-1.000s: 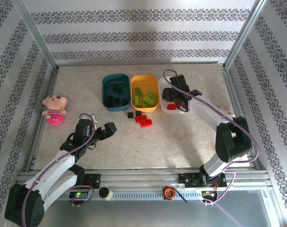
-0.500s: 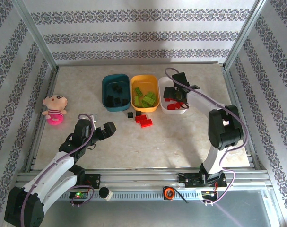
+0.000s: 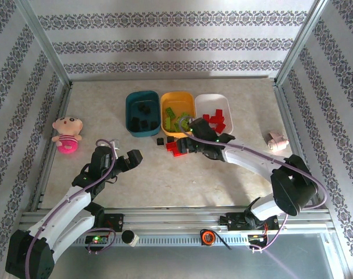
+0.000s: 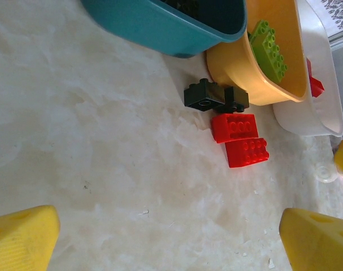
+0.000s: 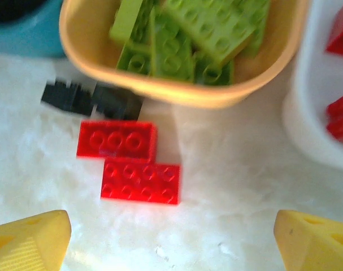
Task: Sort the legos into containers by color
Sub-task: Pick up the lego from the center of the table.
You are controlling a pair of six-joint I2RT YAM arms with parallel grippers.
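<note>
Three tubs stand in a row at the back: dark teal [image 3: 142, 113] with black legos, orange-yellow [image 3: 178, 110] with lime green legos [image 5: 194, 34], white [image 3: 214, 113] with red legos [image 5: 341, 113]. On the table in front of them lie two red bricks [image 5: 117, 139] [image 5: 140, 180] side by side, and two black bricks [image 4: 202, 96] [image 4: 236, 97] against the orange-yellow tub. My right gripper [image 3: 185, 139] hovers open just near of the red bricks [image 3: 176, 148], holding nothing. My left gripper [image 3: 122, 157] is open and empty, well to the left of the loose bricks.
A pink plush doll [image 3: 67, 133] sits at the left side of the table. A small pink and white object [image 3: 277, 140] lies near the right frame post. Metal frame rails border the table on all sides.
My right arm has swung from over the white tub leftward and nearer, to the loose red bricks, and its jaws have opened wide. The left arm has not moved.
</note>
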